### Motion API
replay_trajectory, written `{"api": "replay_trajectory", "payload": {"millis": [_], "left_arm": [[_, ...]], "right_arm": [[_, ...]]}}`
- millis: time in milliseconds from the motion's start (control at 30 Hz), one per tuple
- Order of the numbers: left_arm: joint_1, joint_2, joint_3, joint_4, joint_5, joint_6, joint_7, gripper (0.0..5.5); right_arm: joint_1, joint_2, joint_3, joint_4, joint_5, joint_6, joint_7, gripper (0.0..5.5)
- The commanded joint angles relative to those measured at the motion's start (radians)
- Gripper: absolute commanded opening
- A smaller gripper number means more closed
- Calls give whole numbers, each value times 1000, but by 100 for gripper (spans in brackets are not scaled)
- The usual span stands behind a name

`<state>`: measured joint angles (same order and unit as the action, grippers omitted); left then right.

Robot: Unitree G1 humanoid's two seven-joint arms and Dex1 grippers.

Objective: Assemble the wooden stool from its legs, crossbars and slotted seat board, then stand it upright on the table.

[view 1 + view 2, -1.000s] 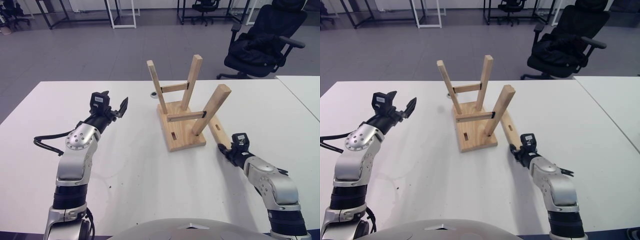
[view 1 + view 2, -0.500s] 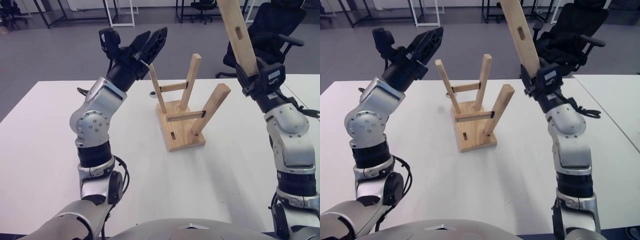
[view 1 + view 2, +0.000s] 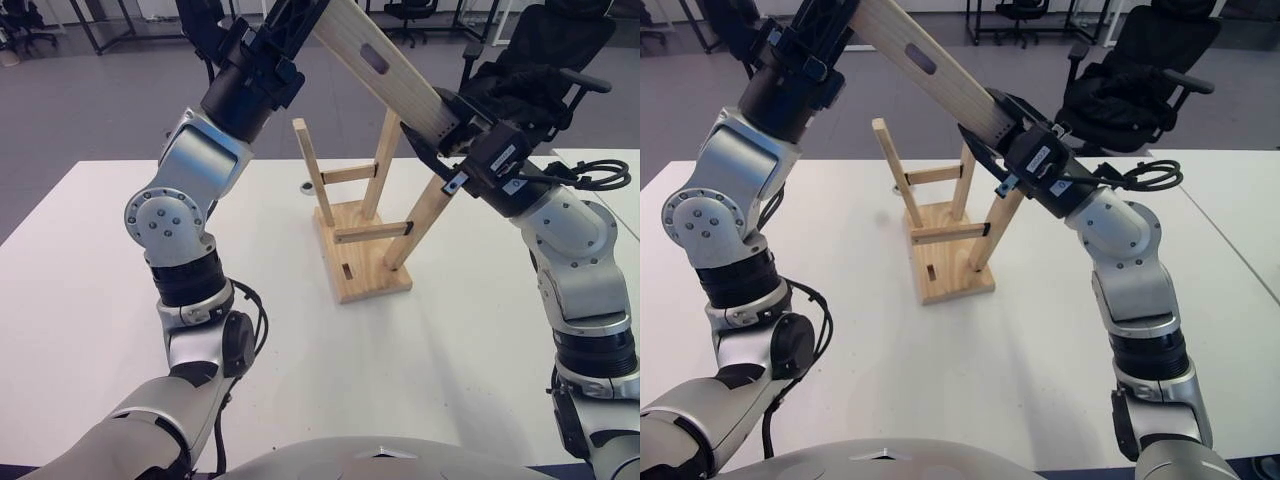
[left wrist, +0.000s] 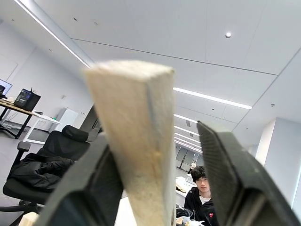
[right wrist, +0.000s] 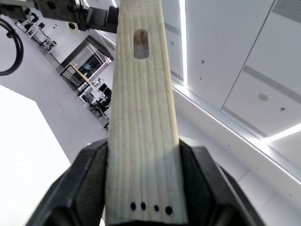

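Now the right gripper (image 5: 143,160) has its dark fingers (image 5: 87,183) pressed flat against both flanks of the pale wooden leg with the oblong slot (image 3: 385,70), holding it near its drilled end. At the far end, the left gripper (image 3: 285,22) has its fingers (image 4: 221,165) spread about the leg's square tip. The wood lies against one finger and a clear gap parts it from the other, so we judge that side not yet closed.

A second ago this leg lay flat on the white table (image 3: 100,250), just beside the seat board, with the right gripper at its near end. Half a second ago it stood almost upright in that gripper while the left gripper, open, climbed towards it. Both arms are now raised and the leg slants between them, high over the work. We read this as a mid-air hand-over or regrasp before the last leg goes in.

Below, the light wooden seat board (image 3: 370,278) lies underside up on the table, unmoved. Three upright legs (image 3: 313,170) and two short crossbars (image 3: 350,175) already stand on it. An open slot (image 3: 347,270) shows near its front edge. By our reckoning, seating the fourth leg and turning the stool upright remain to be done.
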<state>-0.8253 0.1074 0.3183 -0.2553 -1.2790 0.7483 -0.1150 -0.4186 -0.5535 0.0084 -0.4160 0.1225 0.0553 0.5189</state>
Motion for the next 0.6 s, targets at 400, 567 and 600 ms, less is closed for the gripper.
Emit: {"api": "replay_trajectory", "payload": {"millis": [400,567,600], "left_arm": [[74,58,-73,-55,-19,-29,-63,103],[98,176,41,-28,55,-96,-60,103],[119,204,86,-34,48,-108,-54,103]], "right_arm": [[44,-5,-33,-86,164,133,61,257],[44,9,-45,-97,157,143,41,359],[36,18,-62,-94,159,147,20,388]]}}
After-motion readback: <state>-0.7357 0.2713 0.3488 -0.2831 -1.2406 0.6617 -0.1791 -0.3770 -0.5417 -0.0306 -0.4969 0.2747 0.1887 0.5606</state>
